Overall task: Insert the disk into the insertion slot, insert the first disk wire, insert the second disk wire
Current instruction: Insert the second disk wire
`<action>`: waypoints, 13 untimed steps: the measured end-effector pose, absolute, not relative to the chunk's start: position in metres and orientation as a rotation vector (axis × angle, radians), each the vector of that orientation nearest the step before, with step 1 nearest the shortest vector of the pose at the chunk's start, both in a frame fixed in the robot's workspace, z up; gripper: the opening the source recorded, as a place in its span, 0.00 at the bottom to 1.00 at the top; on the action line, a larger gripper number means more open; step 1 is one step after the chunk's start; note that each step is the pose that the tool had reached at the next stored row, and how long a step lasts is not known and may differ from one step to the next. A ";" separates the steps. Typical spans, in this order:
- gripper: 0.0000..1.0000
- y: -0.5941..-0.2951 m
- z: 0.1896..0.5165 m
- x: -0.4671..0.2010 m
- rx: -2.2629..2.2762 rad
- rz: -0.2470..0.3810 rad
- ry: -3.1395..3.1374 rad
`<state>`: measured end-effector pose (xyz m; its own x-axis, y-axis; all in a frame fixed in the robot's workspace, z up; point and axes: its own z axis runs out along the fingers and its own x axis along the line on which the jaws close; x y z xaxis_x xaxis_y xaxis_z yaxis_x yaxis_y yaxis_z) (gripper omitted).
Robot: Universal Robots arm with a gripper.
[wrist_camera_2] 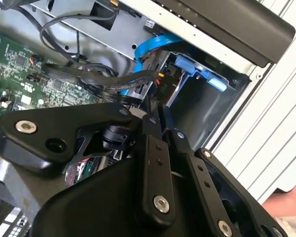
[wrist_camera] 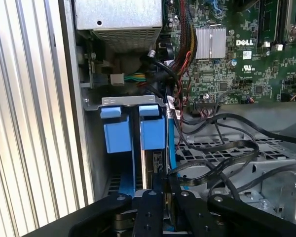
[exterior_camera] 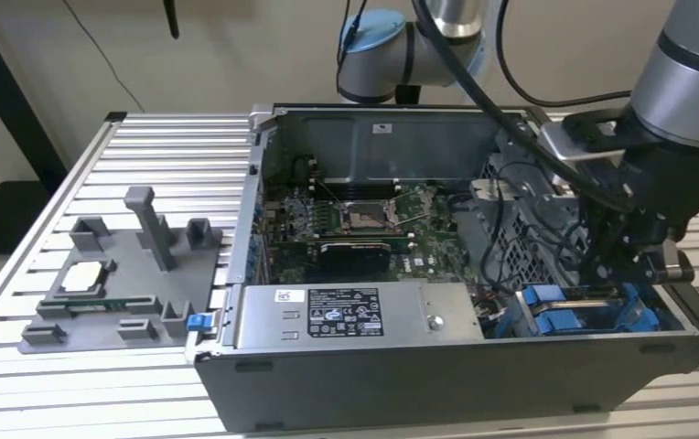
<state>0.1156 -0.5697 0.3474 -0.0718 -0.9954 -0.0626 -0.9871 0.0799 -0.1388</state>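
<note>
The jaws stand closed together, pinching what looks like a black wire [wrist_camera: 207, 170] at the gripper [wrist_camera: 163, 185], low in the first wrist view's centre. Just beyond the tips, the disk [wrist_camera: 153, 129] sits on edge in the insertion slot [wrist_camera: 133, 100], apparently seated so its connector can take the plug. In the exterior view, the arm [exterior_camera: 692, 82] reaches straight down at right into the computer case [exterior_camera: 447, 384].
</note>
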 end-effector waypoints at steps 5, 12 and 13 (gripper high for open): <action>0.00 -0.570 0.344 0.115 -2.035 -0.096 2.196; 0.00 -0.570 0.341 0.114 -2.032 -0.103 2.193; 0.00 -0.570 0.341 0.114 -2.032 -0.104 2.192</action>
<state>0.1137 -0.5698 0.3406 -0.0710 -0.9955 -0.0634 -0.9850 0.0800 -0.1526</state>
